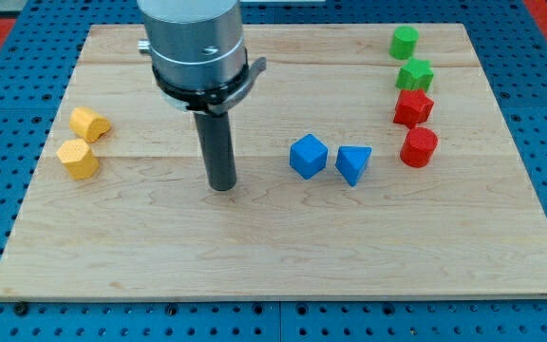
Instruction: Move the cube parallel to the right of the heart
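Observation:
A blue cube [308,156] sits on the wooden board [273,256] just right of centre, with a blue triangular block [353,163] close on its right. A yellow block that looks heart-shaped [90,123] lies at the view's left, with a yellow pentagon-like block [78,159] just below it. My tip [222,187] rests on the board left of the blue cube, about a cube's width and a half away and touching no block. It is well to the right of the yellow blocks.
At the view's right stands a column of blocks: a green block [405,42] at the top, a green star [414,74], a red star [412,107] and a red rounded block [419,147]. A blue pegboard surrounds the board.

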### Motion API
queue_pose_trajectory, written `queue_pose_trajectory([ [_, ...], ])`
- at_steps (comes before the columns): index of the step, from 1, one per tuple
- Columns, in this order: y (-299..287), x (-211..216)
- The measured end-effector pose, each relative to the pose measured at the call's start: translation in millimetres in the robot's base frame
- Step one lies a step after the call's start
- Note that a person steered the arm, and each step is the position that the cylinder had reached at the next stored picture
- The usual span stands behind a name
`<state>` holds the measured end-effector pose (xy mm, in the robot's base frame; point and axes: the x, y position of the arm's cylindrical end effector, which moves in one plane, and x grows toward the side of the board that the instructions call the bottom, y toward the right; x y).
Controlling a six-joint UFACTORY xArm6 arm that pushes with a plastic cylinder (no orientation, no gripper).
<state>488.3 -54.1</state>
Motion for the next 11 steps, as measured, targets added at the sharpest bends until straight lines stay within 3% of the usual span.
queue_pose_trajectory([
  [2, 66, 18],
  [3, 86, 51],
  [4, 156, 98],
  [5, 179, 66],
  [6, 147, 6],
  [9, 65, -68],
  [11, 51, -68],
])
